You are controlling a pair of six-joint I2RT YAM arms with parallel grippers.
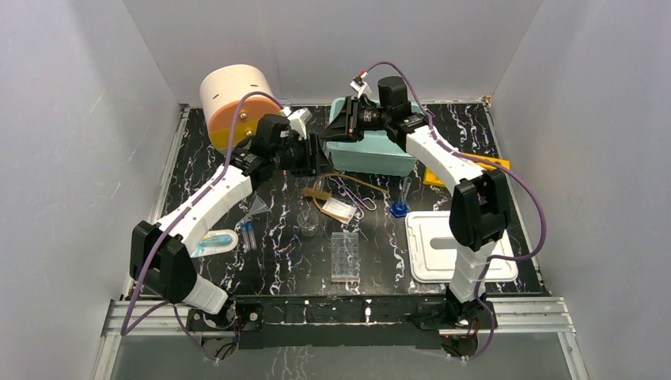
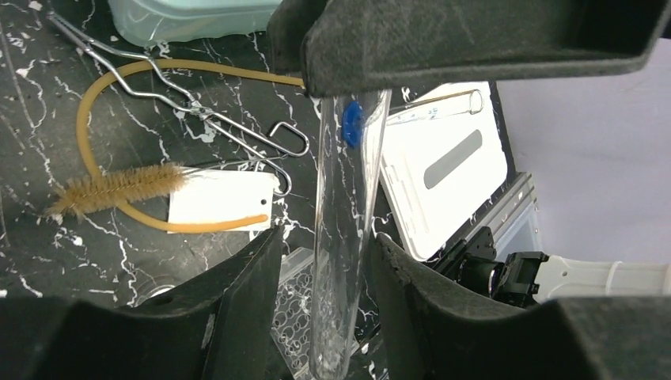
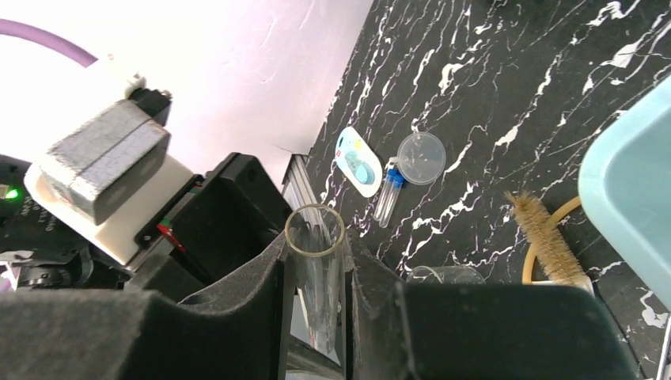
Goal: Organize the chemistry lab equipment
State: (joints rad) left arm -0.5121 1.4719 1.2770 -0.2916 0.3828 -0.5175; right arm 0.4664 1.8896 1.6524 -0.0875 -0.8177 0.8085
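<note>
Black padded fingers of the left pincer (image 2: 326, 261) fill the foreground of its wrist view, standing partly open on either side of a clear glass test tube (image 2: 342, 237). A visible gap shows at one finger, while the other sits just beside the glass; whether it touches cannot be told. The right pincer (image 3: 316, 249) is clamped on the same tube just below its open rim, both fingers pressed against the glass and holding it off the black, white-veined marble table (image 1: 277, 269), in front of a pale teal plastic bin (image 1: 372, 150). On the table beneath lie bent-wire metal tongs (image 2: 198, 111), a tan rubber loop with a white card tag (image 2: 221, 202) and a tan bristle brush (image 2: 111, 190) resting across the loop. A slim clear cylinder on a blue foot (image 1: 399, 204) stands between the tongs and a flat white rectangular lid with a grey slot (image 2: 443, 166); its printed scale is too small to read. A clear plastic well plate (image 1: 345, 255) sits nearer the arm bases, with a small clear beaker (image 1: 308, 226) just beyond it. Toward the left edge, a clear funnel (image 3: 421, 157) touches two thin blue-capped tubes (image 3: 388, 194), beside a white oval blister pack with a blue insert (image 3: 356, 162) whose markings are too small to read. A cream-and-orange round drum (image 1: 233, 103) stands in the back left corner.
</note>
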